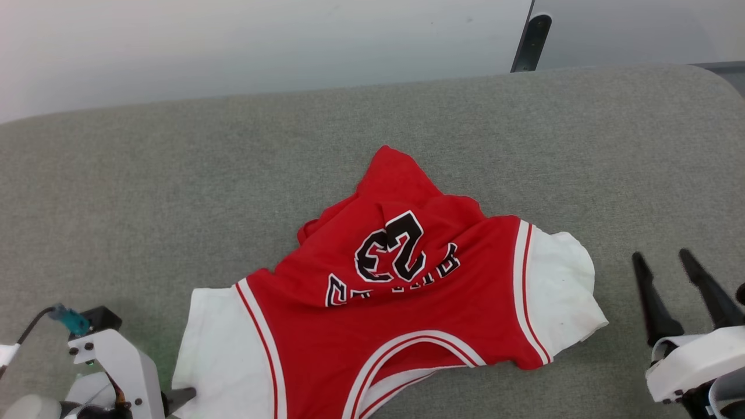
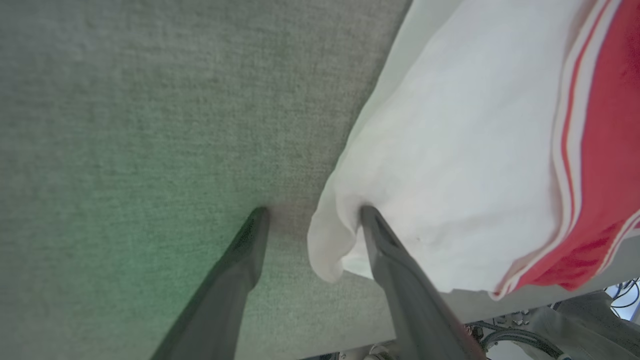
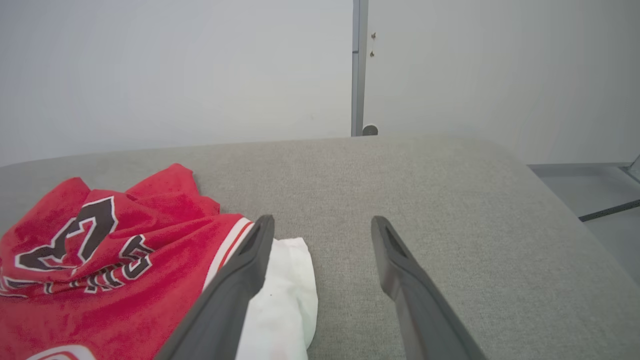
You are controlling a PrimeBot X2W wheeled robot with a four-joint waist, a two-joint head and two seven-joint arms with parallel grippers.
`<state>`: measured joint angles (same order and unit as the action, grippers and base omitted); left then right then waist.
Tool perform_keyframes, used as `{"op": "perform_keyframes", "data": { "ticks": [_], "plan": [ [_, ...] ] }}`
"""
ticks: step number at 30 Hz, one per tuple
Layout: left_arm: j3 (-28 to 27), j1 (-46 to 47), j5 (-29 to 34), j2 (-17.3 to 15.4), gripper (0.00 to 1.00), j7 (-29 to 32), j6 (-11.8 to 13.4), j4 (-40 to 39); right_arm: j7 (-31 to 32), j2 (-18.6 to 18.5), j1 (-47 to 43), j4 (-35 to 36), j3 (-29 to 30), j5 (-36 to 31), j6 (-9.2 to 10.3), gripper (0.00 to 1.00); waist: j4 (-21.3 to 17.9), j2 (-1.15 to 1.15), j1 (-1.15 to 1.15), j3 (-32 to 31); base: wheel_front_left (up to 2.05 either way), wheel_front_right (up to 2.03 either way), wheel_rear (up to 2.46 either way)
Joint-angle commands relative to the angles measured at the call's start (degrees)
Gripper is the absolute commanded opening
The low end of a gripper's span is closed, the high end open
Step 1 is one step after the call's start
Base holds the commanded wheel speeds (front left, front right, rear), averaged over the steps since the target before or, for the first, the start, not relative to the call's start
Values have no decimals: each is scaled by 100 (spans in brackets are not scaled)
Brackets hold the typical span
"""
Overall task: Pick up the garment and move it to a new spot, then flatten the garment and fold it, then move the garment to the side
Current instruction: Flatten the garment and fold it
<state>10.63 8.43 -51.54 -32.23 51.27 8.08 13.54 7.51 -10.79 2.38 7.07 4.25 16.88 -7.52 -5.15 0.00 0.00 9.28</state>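
Note:
The garment [image 1: 401,291] is a red jersey with white short sleeves and a black 23, lying crumpled on the grey table, collar toward me. My left gripper [image 2: 314,214] is open at the table's near left. The corner of one white sleeve [image 2: 450,165] lies between its fingers, and the sleeve's edge curls round the right fingertip [image 2: 370,220]. My right gripper [image 1: 663,259] stands open just right of the other white sleeve [image 1: 559,291] with nothing between its fingers. In the right wrist view the garment [image 3: 100,265] lies to the left, and that sleeve [image 3: 285,295] passes under the left finger.
The grey fabric-covered table [image 1: 174,174] spreads wide beyond the garment to the back, left and right. A pale wall stands behind it, with a dark post [image 1: 531,43] at the back right. The table's rounded right edge drops to the floor [image 3: 590,190].

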Motion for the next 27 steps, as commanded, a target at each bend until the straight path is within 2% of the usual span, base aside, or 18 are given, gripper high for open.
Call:
{"op": "perform_keyframes", "data": {
  "ticks": [1, 2, 9, 14, 19, 27],
  "plan": [
    [235, -331, -135, 302, 35, 173, 7, 220, 212, -25, -55, 32, -54, 116, 6, 100, -2, 0, 0, 42, 0, 0, 0],
    [269, -352, -157, 362, 0, 200, -41, 221, 348, -46, -67, 42, -55, 170, 6, 100, 4, 0, 0, 56, 0, 0, 0],
    [389, -138, -170, 564, 0, -43, -323, 340, 2132, -233, -161, 9, -124, 541, 6, 100, 143, 0, 0, 147, 0, 0, 0],
    [487, 150, -108, 704, 0, -186, -491, 495, 3094, -313, 134, -39, -82, 677, 6, 100, 294, 0, 0, 243, 0, 0, 0],
    [603, 448, -81, 884, 0, -289, -648, 640, 3708, -357, 471, -361, -22, 643, 6, 100, 491, 0, 0, 360, 0, 0, 0],
    [737, 752, -8, 1064, 0, -445, -801, 818, 4191, -448, 794, -1070, 19, 507, 6, 100, 764, 0, 0, 486, 0, 0, 0]
  ]
}}
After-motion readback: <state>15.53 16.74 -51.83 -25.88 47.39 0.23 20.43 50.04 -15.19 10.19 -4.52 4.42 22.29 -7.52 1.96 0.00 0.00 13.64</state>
